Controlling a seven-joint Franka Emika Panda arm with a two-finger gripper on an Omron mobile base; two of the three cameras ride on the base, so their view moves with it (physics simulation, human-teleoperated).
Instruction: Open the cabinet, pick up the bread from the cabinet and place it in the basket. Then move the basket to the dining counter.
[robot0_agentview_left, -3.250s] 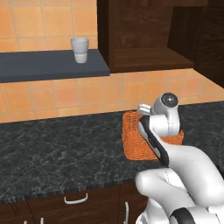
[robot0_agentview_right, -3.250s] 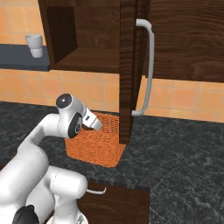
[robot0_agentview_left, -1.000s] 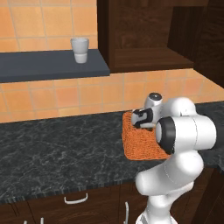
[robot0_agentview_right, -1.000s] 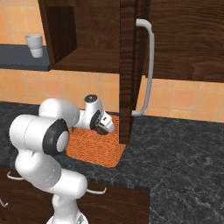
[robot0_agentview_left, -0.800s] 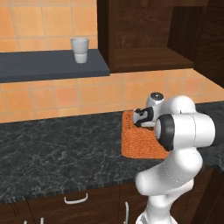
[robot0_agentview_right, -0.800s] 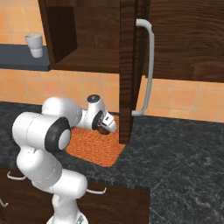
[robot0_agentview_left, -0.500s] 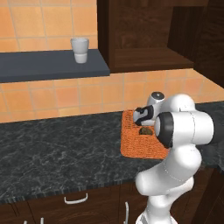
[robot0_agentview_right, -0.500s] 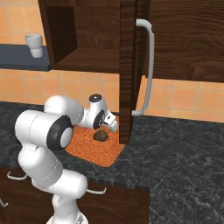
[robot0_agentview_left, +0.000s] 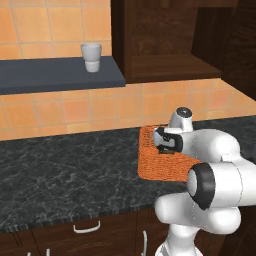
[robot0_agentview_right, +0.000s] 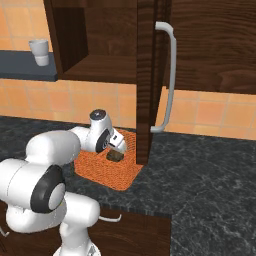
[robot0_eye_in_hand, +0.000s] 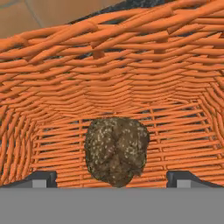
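Observation:
The orange wicker basket (robot0_agentview_left: 159, 165) (robot0_agentview_right: 100, 170) (robot0_eye_in_hand: 109, 78) stands on the black marbled counter under the open cabinet (robot0_agentview_left: 165, 40) (robot0_agentview_right: 100, 45). The cabinet door (robot0_agentview_right: 149, 75) swings out, with its silver bar handle (robot0_agentview_right: 171, 75) facing right. The small dark brown bread (robot0_agentview_right: 115, 156) (robot0_eye_in_hand: 116, 148) lies loose on the basket floor. My gripper (robot0_agentview_left: 167, 142) (robot0_agentview_right: 120, 145) (robot0_eye_in_hand: 114, 178) hangs just above the bread inside the basket, open, its fingertips (robot0_eye_in_hand: 41, 177) wide on either side and not touching it. The dining counter is out of view.
A white cup (robot0_agentview_left: 91, 56) (robot0_agentview_right: 39, 52) stands on a dark wall shelf (robot0_agentview_left: 55, 75) to the left of the cabinet. The black counter (robot0_agentview_left: 60, 170) (robot0_agentview_right: 210, 170) stretches to both sides of the basket. Drawers with small curved handles (robot0_agentview_left: 86, 229) sit below.
The bread has dropped from between the fingers to the basket floor. The jaws have widened slightly, and the hand has drawn back a little from the bread.

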